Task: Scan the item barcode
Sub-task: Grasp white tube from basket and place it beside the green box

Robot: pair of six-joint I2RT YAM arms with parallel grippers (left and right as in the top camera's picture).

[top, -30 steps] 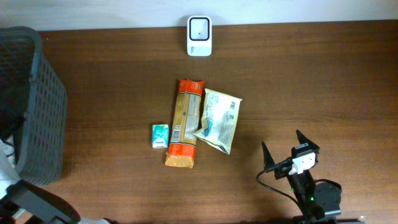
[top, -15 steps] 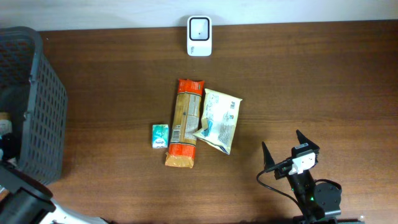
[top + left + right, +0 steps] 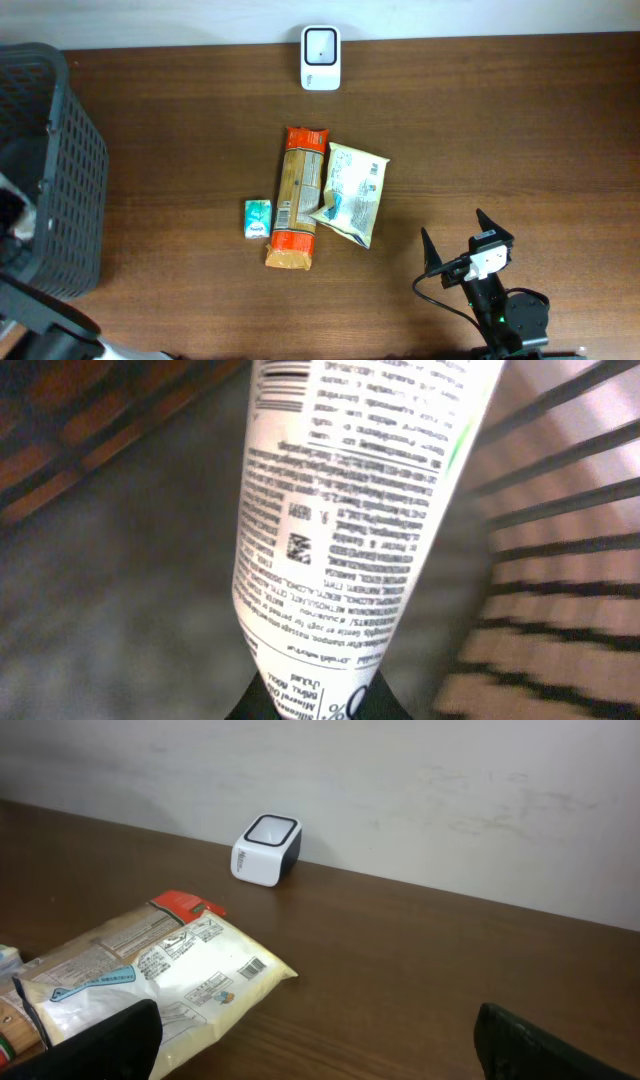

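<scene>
right arm [image 3: 497, 300]: black | wrist block [image 3: 487, 255]: white | cable [image 3: 440, 295]: black, looped | right hand [image 3: 452, 224]: 2 pointed black fingers

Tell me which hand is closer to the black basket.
Left. The left hand is at the basket, gripping a tube beside its slats. The right hand sits open across the table, beyond the packets.

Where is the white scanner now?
Overhead view: the scanner stands mid-width at the far edge of the table, beyond the orange packet and pale pouch.

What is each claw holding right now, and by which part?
Left claw grips the white printed plastic tube by its narrow end; right claw holds nothing.
</scene>
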